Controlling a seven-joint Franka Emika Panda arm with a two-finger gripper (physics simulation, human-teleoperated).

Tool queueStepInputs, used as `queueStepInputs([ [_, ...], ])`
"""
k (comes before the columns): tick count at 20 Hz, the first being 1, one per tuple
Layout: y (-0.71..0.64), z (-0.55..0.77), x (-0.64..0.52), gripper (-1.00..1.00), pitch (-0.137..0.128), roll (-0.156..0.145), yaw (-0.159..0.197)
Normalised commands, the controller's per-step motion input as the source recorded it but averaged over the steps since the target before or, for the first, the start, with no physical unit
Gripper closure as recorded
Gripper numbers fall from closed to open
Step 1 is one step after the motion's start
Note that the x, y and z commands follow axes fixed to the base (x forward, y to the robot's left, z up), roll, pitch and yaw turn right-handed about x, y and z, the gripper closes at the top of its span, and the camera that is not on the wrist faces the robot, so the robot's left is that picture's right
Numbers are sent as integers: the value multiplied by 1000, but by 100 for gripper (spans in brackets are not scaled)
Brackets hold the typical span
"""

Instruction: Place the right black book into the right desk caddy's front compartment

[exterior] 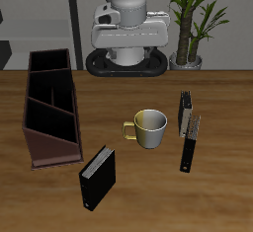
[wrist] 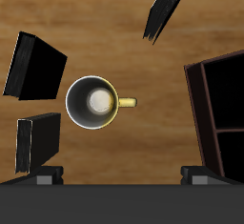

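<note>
Right black book [exterior: 97, 177]: thick, plain glossy black, beside right desk caddy [exterior: 40, 127].

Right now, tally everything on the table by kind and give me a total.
Black books: 3: the right black book, a slim speckled book, a thin long book
Desk caddy: 1
Mug: 1
Total: 5

The right desk caddy [exterior: 51, 108] lies on the wooden table [exterior: 222, 192]. The right black book [exterior: 97, 178] rests near the front edge, just beside the caddy's near end. A mug [exterior: 149, 127] stands mid-table, two other black books [exterior: 188, 127] on its side away from the caddy.
</note>
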Motion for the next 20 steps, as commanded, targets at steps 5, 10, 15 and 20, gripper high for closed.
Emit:
queueStepInputs([
  [5,-223,66,325,-100,2,-16,9],
  [10,-251,63,330,-100,12,-29,16],
  [15,-371,87,320,-100,-16,-64,5],
  [20,-372,71,356,-100,-30,-36,-28],
])
